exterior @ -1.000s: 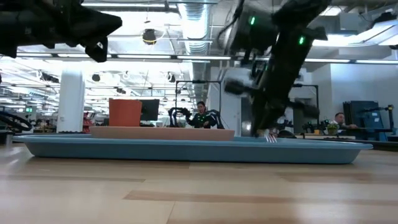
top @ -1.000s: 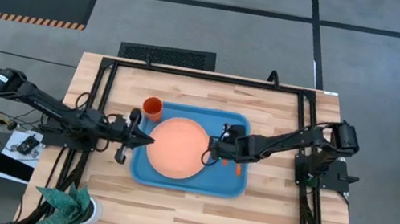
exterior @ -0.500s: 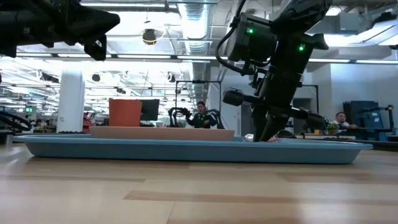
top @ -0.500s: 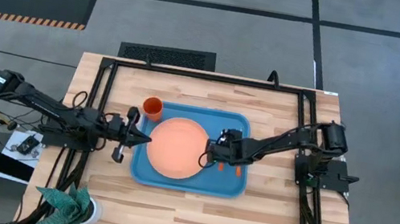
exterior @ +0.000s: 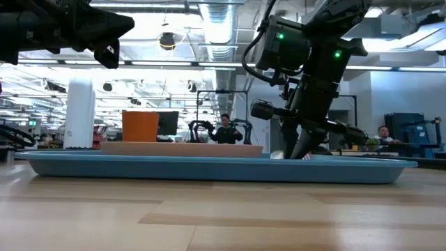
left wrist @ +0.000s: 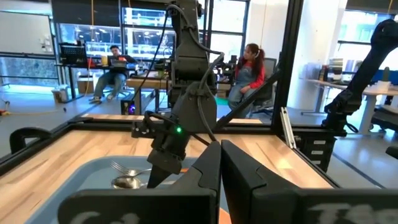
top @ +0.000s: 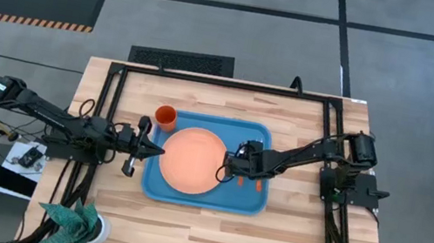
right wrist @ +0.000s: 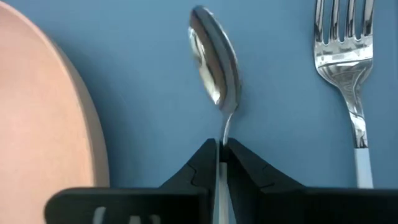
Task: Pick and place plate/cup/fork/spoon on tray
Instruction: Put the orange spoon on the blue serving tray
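Spoon (right wrist: 214, 74) lying on tray (top: 244, 198) beside fork (right wrist: 348, 68), right tool (right wrist: 221, 155) pinching its handle. Plate (top: 191, 160) sitting on tray; cup (top: 165, 116) standing off it, at far corner, left to place. Left tool (left wrist: 221, 162) hovering together.

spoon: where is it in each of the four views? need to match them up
High view: the spoon is hidden under the right gripper, only an orange handle tip peeks out.
Low view: spoon, a silver glint at that gripper's foot.
Left wrist view: bowl on the tray, beside the fork.
Right wrist view: centre, neck between the fingers.
Shared landmark: the plate.
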Tool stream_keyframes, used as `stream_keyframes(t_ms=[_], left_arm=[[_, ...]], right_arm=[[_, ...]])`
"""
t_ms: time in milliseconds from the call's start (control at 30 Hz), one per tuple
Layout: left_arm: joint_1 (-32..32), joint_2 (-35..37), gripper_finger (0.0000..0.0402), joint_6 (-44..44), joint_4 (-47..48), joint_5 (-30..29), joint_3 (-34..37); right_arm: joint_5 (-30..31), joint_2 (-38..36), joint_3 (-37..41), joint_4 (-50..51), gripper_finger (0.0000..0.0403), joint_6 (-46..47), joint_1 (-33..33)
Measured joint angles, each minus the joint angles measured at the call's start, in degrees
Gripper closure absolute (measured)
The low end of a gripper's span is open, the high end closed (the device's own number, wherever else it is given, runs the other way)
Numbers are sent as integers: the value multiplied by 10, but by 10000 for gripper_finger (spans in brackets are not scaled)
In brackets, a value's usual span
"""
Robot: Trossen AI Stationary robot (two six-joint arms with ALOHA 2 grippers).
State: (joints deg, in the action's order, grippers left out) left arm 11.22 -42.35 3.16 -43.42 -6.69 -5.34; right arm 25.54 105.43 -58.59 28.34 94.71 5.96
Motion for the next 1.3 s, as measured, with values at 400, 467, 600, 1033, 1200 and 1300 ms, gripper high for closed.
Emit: stream_keyframes(t_ms=[400,467,600,1033,1200,1300], left_arm=[[0,0,401,0,2,0,0],[0,0,401,0,2,0,0],[0,0,401,0,4,0,0],[0,0,401,0,4,-2,0],[0,0,401,0,4,-2,0],[0,0,401,0,4,-7,0]], right_arm=[[3,0,0,1,321,-1,0],[5,0,0,3,321,-2,0],[6,0,0,12,321,-2,0],[17,0,0,15,321,-11,0],[20,0,-12,32,321,-22,-1],[25,0,-28,66,321,-23,-2]])
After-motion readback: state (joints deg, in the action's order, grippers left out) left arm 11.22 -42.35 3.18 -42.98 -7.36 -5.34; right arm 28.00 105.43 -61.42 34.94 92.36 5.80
